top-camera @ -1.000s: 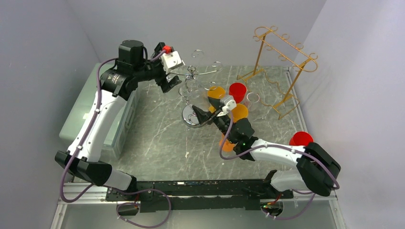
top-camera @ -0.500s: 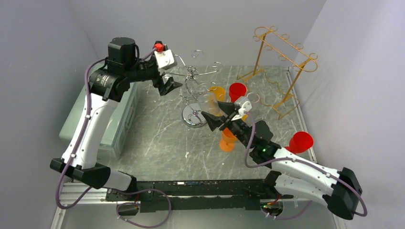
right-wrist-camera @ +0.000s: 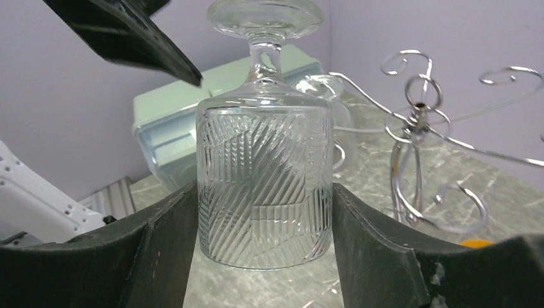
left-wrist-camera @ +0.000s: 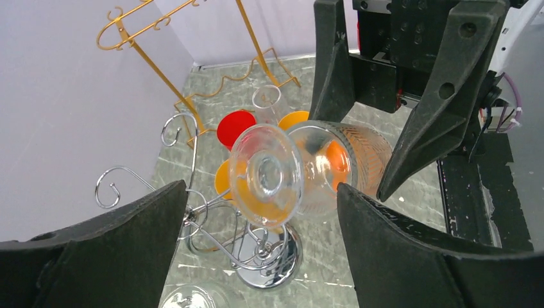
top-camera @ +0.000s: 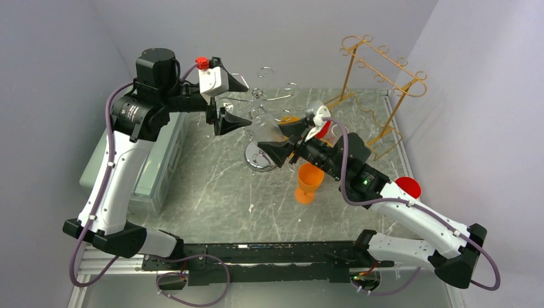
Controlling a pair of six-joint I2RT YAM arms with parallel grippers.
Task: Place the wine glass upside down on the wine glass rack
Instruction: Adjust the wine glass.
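The right gripper (right-wrist-camera: 263, 215) is clamped on the bowl of a clear wine glass (right-wrist-camera: 265, 160) cut with slanting lines, held in the air close to the silver wire rack (top-camera: 255, 160), its round foot facing the left gripper (top-camera: 240, 101), whose jaws stand wide apart.

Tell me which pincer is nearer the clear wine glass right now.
Right. The right pincer grips the wine glass by its bowl, one finger on each side. The left pincer is open, facing the glass's foot, not touching it.
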